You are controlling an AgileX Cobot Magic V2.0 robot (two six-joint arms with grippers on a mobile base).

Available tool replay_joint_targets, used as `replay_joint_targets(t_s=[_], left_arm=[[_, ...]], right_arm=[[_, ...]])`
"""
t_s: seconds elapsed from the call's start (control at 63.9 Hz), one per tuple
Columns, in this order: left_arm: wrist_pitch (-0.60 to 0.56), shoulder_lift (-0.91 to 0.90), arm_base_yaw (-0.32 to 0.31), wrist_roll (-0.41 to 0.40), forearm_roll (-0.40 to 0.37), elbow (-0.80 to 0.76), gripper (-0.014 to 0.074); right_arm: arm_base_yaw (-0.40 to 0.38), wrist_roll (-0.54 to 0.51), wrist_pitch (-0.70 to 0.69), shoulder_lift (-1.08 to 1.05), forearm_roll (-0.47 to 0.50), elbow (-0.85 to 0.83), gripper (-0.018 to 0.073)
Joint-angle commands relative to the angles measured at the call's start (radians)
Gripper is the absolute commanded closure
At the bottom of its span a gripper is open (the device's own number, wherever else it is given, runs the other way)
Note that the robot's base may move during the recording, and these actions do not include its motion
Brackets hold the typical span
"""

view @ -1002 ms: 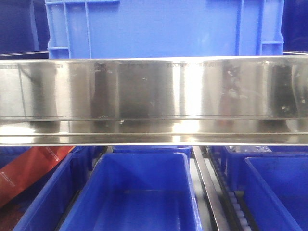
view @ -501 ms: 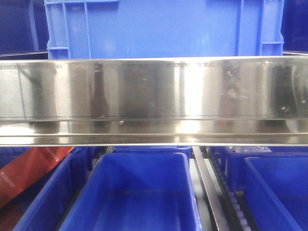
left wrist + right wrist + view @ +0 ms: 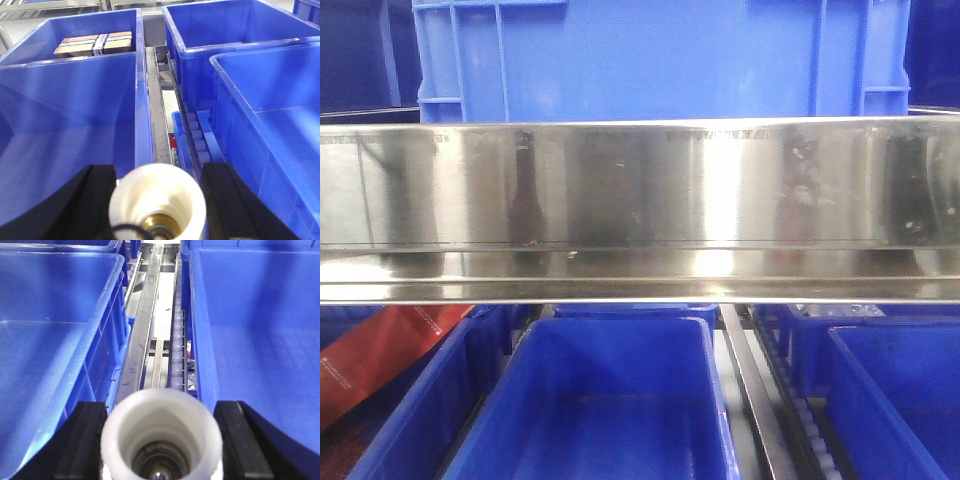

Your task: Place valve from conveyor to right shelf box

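In the left wrist view a white valve, seen end-on with a brass core, sits between the black fingers of my left gripper, which is shut on it above the gap between blue boxes. In the right wrist view, a second white valve is clamped end-on in my right gripper, with black fingers against both its sides. It hangs over the roller track between a left blue box and a right blue box. The conveyor is out of view. Neither gripper shows in the front view.
A stainless steel shelf rail spans the front view, with a large blue crate above, blue boxes below and a red bag at lower left. A taped cardboard packet lies in the far left box. Rollers run between boxes.
A bright reflection has narrowed on the steel rail right of centre in the front view. Nothing else there has moved.
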Motion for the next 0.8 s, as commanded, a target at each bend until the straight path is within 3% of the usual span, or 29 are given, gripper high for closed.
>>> replay_joint_targets(t_s=[0.0,0.219,0.329,0.61,0.783], left_arm=[[-0.057,-0.008,-0.005,-0.006,-0.007,-0.009,0.0707],[-0.118,-0.006,-0.007,0.007,-0.038,-0.015,0.0707],[-0.12,0.026,-0.048,0.032,-0.058,-0.073,0.0707],[-0.072,0.26,-0.311,0.032,-0.058,-0.375,0.0707],[-0.072,0.431,-0.44,0.032,-0.058,-0.474,0.0707]], right_arm=[[-0.001,-0.006,-0.08,-0.013,-0.002,-0.017,0.0722],[0.0,-0.009,-0.097,-0.011,0.013,-0.041,0.0722],[0.041,-0.05,-0.1,0.017,0.04,-0.118,0.0722],[0.237,-0.05,-0.107,0.205,0.04,-0.377,0.0722],[0.308,-0.05,-0.107,0.334,0.041,-0.434,0.0722]])
